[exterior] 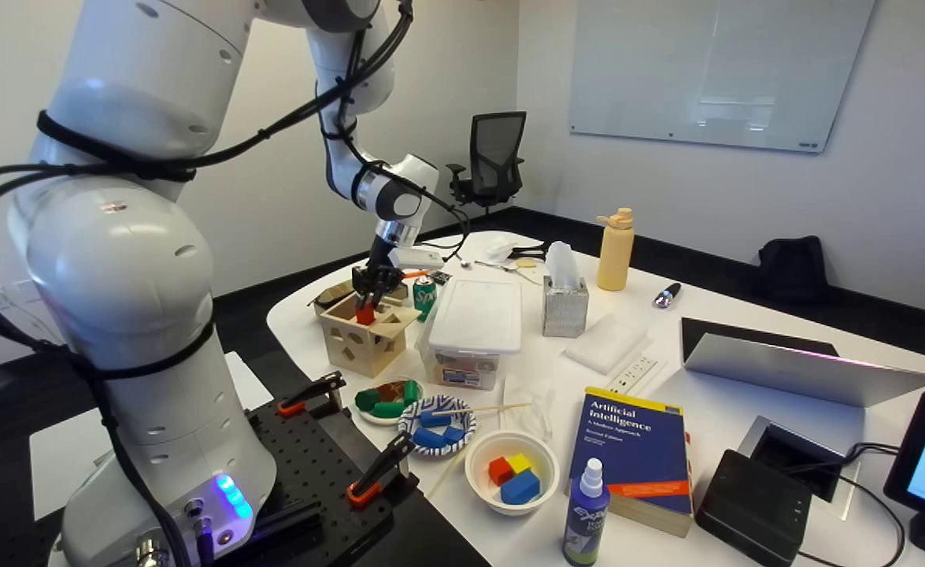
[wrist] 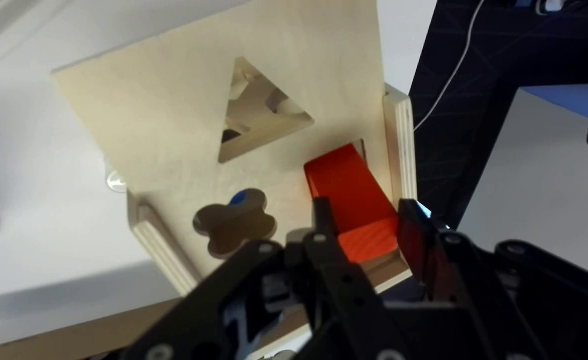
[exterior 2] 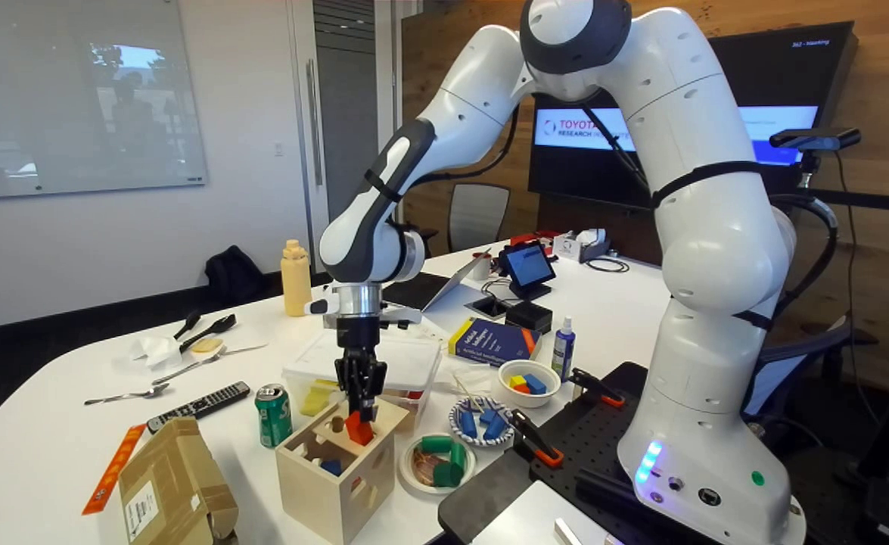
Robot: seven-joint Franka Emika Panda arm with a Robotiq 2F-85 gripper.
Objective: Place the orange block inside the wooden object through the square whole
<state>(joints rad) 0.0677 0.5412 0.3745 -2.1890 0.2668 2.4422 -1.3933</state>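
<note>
The pincer (wrist: 365, 215) pinches the orange block (wrist: 351, 190) at a hole (wrist: 360, 147) in the wooden object (wrist: 148, 90)

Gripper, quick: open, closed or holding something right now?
Gripper: closed, holding the orange block.

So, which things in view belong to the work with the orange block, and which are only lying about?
For the job:
orange block
gripper
wooden box with cutouts

Just lying about:
green can
tissue box
blue book
white bowl
spray bottle
yellow bottle
remote control
</note>
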